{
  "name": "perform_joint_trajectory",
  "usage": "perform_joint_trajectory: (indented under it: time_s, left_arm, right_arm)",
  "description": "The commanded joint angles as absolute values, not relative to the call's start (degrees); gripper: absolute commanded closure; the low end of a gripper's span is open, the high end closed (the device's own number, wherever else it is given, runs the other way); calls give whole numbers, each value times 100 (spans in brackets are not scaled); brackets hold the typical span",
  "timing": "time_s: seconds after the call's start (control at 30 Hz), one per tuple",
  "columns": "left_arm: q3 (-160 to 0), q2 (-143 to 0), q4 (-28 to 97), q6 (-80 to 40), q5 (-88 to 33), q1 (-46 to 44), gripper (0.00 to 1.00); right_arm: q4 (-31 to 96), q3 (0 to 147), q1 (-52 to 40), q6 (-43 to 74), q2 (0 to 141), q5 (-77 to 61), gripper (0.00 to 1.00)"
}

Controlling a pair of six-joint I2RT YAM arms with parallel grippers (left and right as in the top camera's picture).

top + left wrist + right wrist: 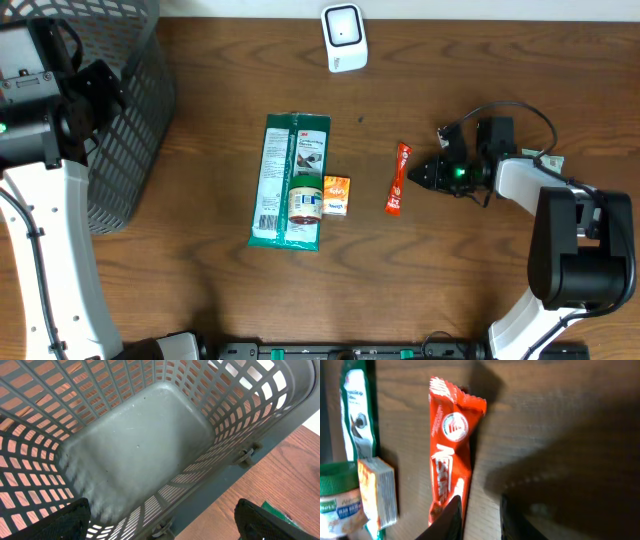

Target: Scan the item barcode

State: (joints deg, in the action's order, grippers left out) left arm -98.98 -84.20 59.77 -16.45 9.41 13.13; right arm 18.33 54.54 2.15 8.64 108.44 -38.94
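Red wrapper [451, 445]: white lettering lengthwise, start reads "Nes"; round white emblem above, content illegible.
Green packet [275, 170]: red "3M" mark at top edge; other print too small to read.
Jar [337, 507]: label print blurred.
Orange box [377, 490]: print unreadable.

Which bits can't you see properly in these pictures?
1. Barcodes on the red wrapper, green packet, jar and orange box: too small overhead, blurred in the right wrist view.
2. Wrapper's lower end: hidden behind a finger of the right end effector, right wrist view.
3. Jar: cut off by the right wrist view's bottom-left corner.
4. Left end effector: only two fingertips show, cut off by the left wrist view's bottom edge.
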Motion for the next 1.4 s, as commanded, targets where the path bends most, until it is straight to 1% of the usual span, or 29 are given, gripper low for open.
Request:
perform_joint_trajectory:
  time_s: [0.0, 0.13, 0.23, 0.33, 0.5, 0.67, 0.83, 0.97, 1.13, 1.27, 1.33, 1.37]
  left_arm:
    - [-9933, -8414, 5981, -1590, 1013, 1343, 8]
    - [-9933, -8414, 5979, -1590, 1013, 1343, 8]
    - [-9933, -8414, 5979, -1590, 1013, 1343, 8]
    - [-9933, -8414, 5979, -1590, 1013, 1343, 8]
    - [-9933, -8414, 5979, -1590, 1013, 1343, 8]
    - [-9933, -8414, 5979, -1590, 1013, 1343, 8]
    - [-9933, -8414, 5979, -1588, 1013, 1343, 7]
    - [-9933, -8414, 5981, -1590, 1013, 1343, 8]
    - [-9933, -8414, 5981, -1590, 1013, 1343, 8]
    - [-9933, -8414, 5979, -1588, 1013, 1343, 8]
    - [-9933, -8414, 5979, -1590, 1013, 1343, 8]
    - [-9933, -8414, 5979, -1590, 1013, 1343, 8]
  right_arm:
    - [2523, 5804, 152, 871, 10864, -3732, 76]
    - [3251, 6230, -283, 902, 10575, -3297, 64]
    - [3557, 6368, -760, 1297, 10278, -2484, 58]
    - [3667, 6368, -1350, 1758, 10086, -1452, 57]
    - [3820, 6311, -2220, 2545, 10182, 217, 55]
    - [3830, 6254, -2912, 3096, 10486, 1444, 56]
    - [3712, 6254, -3199, 3190, 10742, 1734, 62]
    - [3697, 6252, -3170, 3282, 10875, 1737, 63]
    - [3686, 6250, -3144, 3280, 10945, 1734, 71]
    - [3704, 6219, -3144, 3282, 10969, 1682, 86]
    - [3671, 6219, -3144, 3277, 10965, 1555, 99]
    - [3640, 6237, -3133, 3273, 10940, 1446, 99]
